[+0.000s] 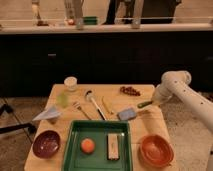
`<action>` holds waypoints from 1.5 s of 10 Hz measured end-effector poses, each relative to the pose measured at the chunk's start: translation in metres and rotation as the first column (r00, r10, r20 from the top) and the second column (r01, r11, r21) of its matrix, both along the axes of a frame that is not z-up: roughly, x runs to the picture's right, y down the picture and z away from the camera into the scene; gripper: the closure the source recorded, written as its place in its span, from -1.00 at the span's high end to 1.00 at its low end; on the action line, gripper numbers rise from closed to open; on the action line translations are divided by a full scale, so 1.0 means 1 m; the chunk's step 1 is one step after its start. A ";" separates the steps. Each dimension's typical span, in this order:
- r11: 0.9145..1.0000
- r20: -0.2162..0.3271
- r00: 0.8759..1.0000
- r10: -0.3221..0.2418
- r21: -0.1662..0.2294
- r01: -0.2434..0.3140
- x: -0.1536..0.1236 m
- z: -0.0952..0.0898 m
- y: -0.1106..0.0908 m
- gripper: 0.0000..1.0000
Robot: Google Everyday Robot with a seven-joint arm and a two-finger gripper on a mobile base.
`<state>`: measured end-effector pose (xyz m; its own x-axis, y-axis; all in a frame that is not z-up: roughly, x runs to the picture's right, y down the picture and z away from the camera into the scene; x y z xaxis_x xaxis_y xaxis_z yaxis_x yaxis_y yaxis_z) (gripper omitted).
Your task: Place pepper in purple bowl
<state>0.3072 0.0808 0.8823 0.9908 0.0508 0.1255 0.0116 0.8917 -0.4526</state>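
The pepper [145, 104], small, slender and green, is held in my gripper above the right edge of the wooden table [60, 160]. My gripper [152, 102] comes in from the right on the white arm [187, 95] and is shut on the pepper's right end, with the left end sticking out. At the front left corner of the table stands the purple bowl [46, 144], empty and far from the gripper.
A green tray [97, 162] at front centre holds an orange ball [88, 145] and a white bar [114, 146]. An orange bowl [156, 150] sits front right. A grey-blue sponge [127, 114], yellow piece [107, 105], spoon [92, 102], fork [80, 109], red cluster [130, 90], white cup [71, 82] and folded paper [47, 114] lie further back.
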 end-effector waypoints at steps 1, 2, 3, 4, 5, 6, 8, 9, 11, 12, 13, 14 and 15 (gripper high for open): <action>0.999 0.029 0.999 -0.033 0.016 0.033 -0.015 -0.006 -0.004 -1.00; 0.997 0.067 0.995 -0.078 0.030 0.076 -0.035 -0.012 -0.007 -1.00; 0.993 0.100 0.989 -0.113 0.041 0.110 -0.052 -0.018 -0.010 -1.00; 0.989 0.127 0.981 -0.145 0.051 0.139 -0.067 -0.023 -0.013 -1.00; 0.981 0.166 0.967 -0.191 0.066 0.182 -0.088 -0.031 -0.016 -1.00; 0.975 0.191 0.957 -0.220 0.076 0.209 -0.101 -0.036 -0.018 -1.00; 0.956 0.247 0.923 -0.294 0.103 0.276 -0.129 -0.052 -0.020 -1.00; 0.945 0.271 0.906 -0.326 0.112 0.307 -0.140 -0.059 -0.018 -1.00; 0.935 0.291 0.889 -0.354 0.121 0.333 -0.152 -0.065 -0.014 -1.00; 0.936 0.290 0.890 -0.352 0.120 0.331 -0.149 -0.065 -0.014 -1.00; 0.936 0.289 0.891 -0.351 0.119 0.331 -0.149 -0.065 -0.014 -1.00; 0.936 0.289 0.891 -0.351 0.119 0.330 -0.149 -0.065 -0.014 -1.00; 0.936 0.290 0.890 -0.353 0.120 0.332 -0.150 -0.065 -0.014 -1.00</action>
<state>0.1572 0.0666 0.8171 0.8590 -0.3031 0.4126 0.4480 0.8351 -0.3193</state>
